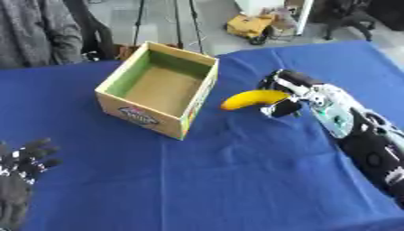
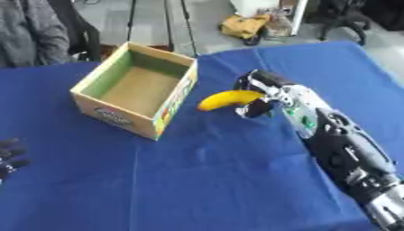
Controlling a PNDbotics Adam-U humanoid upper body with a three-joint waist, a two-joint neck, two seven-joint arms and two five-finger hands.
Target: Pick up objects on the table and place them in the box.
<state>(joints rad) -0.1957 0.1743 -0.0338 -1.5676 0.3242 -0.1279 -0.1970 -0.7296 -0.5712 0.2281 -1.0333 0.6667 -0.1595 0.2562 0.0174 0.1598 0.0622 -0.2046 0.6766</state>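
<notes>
Curling round the stem end of a yellow banana (image 1: 254,99), the right hand (image 1: 286,92) holds the fruit just right of the cardboard box (image 1: 183,118), with the banana's free tip pointing left toward the box's near right wall; whether the banana is lifted off the blue tablecloth (image 1: 236,180) or only resting low over it cannot be told, though a dark shadow lies under the hand. The right arm (image 2: 347,153), black with silver and white parts, comes in from the lower right corner and runs up and left to the hand. The box stands open-topped on the far left part of the table, turned at an angle so that one corner points toward the near side; its inside walls are green, its floor is plain brown and shows nothing lying in it, and a printed label marks the near outer face. The banana and the box do not touch, a narrow strip of cloth showing between them. The left hand (image 1: 24,160) rests at the near left edge of the scene, dark fingers spread and pointing right, holding nothing and well apart from the box. Beyond the far edge of the table a grey floor shows, with tripod legs and a yellow object (image 1: 251,25) on it
</notes>
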